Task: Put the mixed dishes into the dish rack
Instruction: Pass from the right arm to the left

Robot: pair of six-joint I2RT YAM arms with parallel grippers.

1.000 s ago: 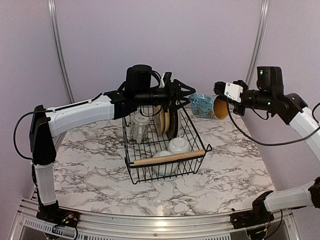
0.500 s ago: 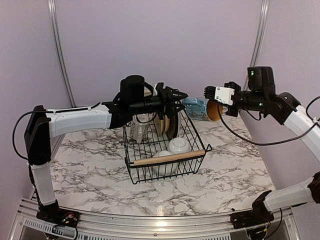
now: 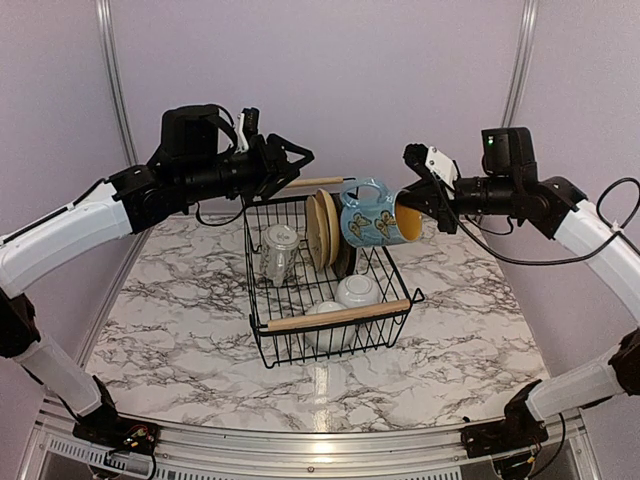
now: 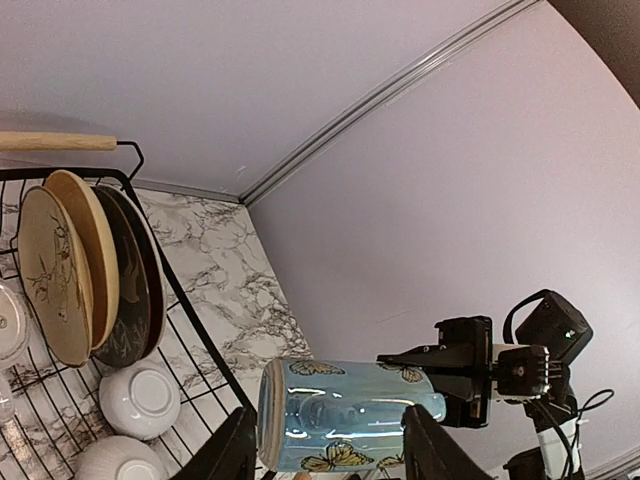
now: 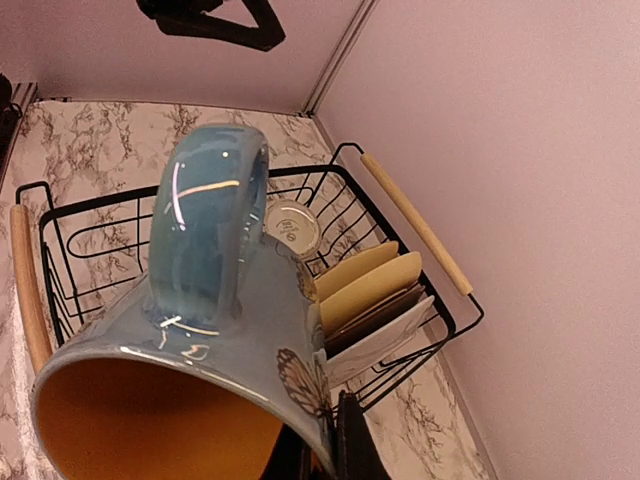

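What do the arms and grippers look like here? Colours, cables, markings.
Left arm and right arm: white link shells, black joint housings. Left gripper and right gripper: black, angular fingers. The right has a white block behind its fingers, a green LED, and a thin black cable looping beneath.

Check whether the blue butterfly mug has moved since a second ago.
Yes. The blue butterfly mug, held by the right gripper, has shifted left: it was right of the dish rack, now it hangs over the rack's far right corner.

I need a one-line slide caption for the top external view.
Right gripper holds blue butterfly mug, orange inside, aloft near black wire dish rack; left gripper open.
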